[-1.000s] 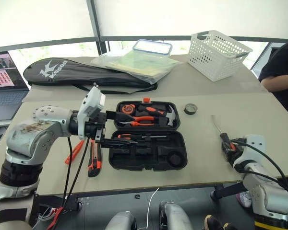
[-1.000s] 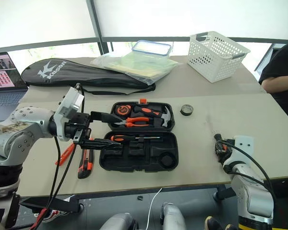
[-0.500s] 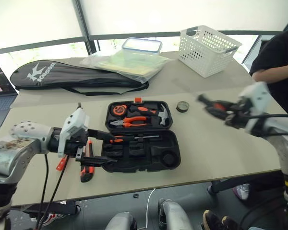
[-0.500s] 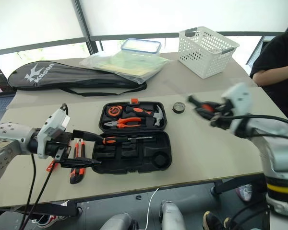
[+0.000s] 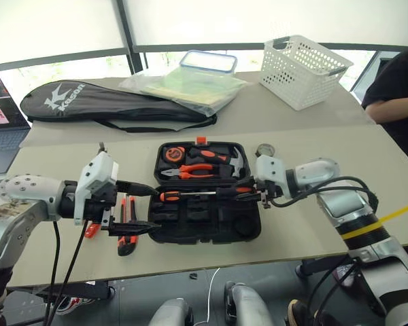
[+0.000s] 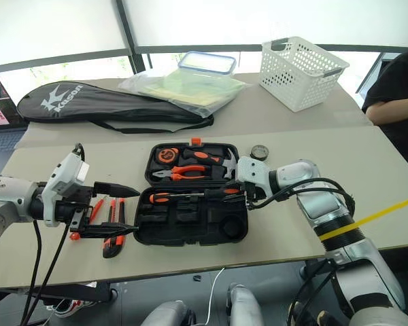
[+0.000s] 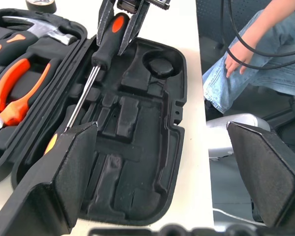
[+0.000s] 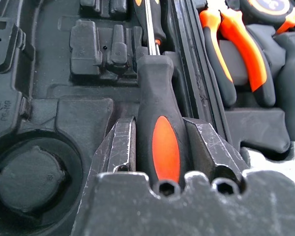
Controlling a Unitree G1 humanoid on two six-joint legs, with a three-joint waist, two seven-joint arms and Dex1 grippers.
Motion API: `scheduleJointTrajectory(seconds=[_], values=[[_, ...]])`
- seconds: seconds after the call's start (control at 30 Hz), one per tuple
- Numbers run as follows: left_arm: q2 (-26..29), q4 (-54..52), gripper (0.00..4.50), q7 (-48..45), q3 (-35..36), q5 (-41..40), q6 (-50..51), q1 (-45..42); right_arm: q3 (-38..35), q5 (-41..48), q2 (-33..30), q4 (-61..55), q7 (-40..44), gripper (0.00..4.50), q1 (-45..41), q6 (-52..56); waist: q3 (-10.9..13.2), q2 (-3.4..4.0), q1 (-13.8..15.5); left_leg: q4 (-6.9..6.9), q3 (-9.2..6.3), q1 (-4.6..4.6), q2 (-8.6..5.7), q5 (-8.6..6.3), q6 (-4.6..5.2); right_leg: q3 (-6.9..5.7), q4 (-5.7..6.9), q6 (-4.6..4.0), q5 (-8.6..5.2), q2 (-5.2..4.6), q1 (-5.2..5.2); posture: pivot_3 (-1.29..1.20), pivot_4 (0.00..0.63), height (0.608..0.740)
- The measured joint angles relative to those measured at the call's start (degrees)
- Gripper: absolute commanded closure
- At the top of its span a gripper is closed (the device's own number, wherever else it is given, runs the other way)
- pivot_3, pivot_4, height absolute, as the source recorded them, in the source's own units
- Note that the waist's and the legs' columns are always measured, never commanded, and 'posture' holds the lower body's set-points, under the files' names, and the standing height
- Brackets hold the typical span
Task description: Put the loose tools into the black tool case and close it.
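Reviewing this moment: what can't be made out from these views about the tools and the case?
- Held screwdriver: whether its shaft rests in the tool case slot or hovers; the right gripper hides the underside.
- Utility knife: partly covered by the left gripper in the head views.
- Tape roll: partly behind the right arm.
- Case latch: too small to judge.

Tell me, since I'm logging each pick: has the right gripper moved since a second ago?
Yes. The right gripper, shut on a screwdriver, has swung from the table's right edge leftward to above the black tool case.
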Motion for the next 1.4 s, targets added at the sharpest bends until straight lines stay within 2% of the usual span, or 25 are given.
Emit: scheduleJointTrajectory(seconds=[0.4,0.47,0.5,0.63,0.7,0.83,0.9,1.07,1.4], values=[[-0.69,0.32,0.0,1.03,-0.45,0.36,-0.38,-1.06,0.65,-3.49,2.59,1.21,0.39,3.42,0.02,-1.61,0.0,0.0,-0.03,0.02,0.02,0.0,0.03,0.01,-0.11,-0.07,0.04,-0.11,-0.06,0.02,-0.1,0.0,0.15,0.74],[-0.83,0.51,0.0,1.06,-0.67,0.37,-0.44,-1.22,0.68,-3.82,2.5,0.76,0.88,2.42,0.05,-0.14,0.0,0.0,-0.01,0.02,0.02,0.0,0.03,0.01,-0.11,-0.08,0.04,-0.11,-0.06,0.02,-0.1,0.0,0.15,0.74],[-1.03,0.74,0.0,1.12,-0.95,0.39,-0.44,-1.68,0.7,-4.4,2.32,0.22,1.21,2.24,0.2,0.35,0.0,0.0,0.04,0.02,0.02,0.0,0.03,0.01,-0.11,-0.08,0.04,-0.11,-0.06,0.02,-0.1,0.0,0.15,0.74],[-1.18,0.97,0.0,1.18,-1.12,0.39,-0.47,-2.0,0.04,-4.45,2.57,-1.0,0.23,0.89,0.31,1.62,0.0,0.01,-0.04,0.02,0.02,0.0,0.05,0.0,-0.12,-0.07,0.05,-0.11,-0.06,0.02,-0.1,0.0,0.15,0.74],[-1.18,1.0,0.0,1.16,-1.16,0.4,-0.47,-2.09,-0.62,-3.67,4.4,-1.69,-0.93,0.89,0.27,3.75,0.0,0.01,-0.11,0.03,0.03,0.0,0.06,0.0,-0.14,-0.07,0.05,-0.12,-0.07,0.04,-0.12,0.0,0.15,0.74],[-1.18,1.11,0.0,1.15,-1.47,0.57,-0.55,-2.3,-2.76,-0.83,6.58,-3.03,-2.81,1.85,-0.89,8.68,0.0,0.01,-0.19,0.03,0.05,0.0,0.05,0.0,-0.15,-0.08,0.06,-0.13,-0.06,0.04,-0.14,0.0,0.15,0.74],[-1.24,1.17,0.0,1.16,-1.9,0.71,-0.66,-2.3,-3.42,0.07,6.9,-4.27,-3.19,2.65,-1.32,9.75,0.0,0.01,-0.09,0.03,0.02,0.0,0.04,0.0,-0.15,-0.11,0.06,-0.13,-0.06,0.03,-0.13,0.0,0.15,0.74],[-1.36,1.27,0.0,1.18,-2.48,0.83,-1.62,-2.3,-2.58,0.02,7.83,-5.04,-3.36,4.32,-0.73,10.17,0.0,0.01,-0.02,0.03,0.03,0.0,0.02,0.0,-0.15,-0.12,0.06,-0.12,-0.06,0.03,-0.14,0.0,0.15,0.74],[-1.36,1.5,0.0,1.5,-2.59,0.9,-1.72,-2.38,4.78,-7.61,6.36,-6.1,-3.05,4.42,0.1,7.66,-0.07,-0.01,-0.02,0.03,0.05,0.1,0.03,0.0,-0.15,-0.11,0.06,-0.13,-0.06,0.04,-0.05,0.0,0.15,0.74]])
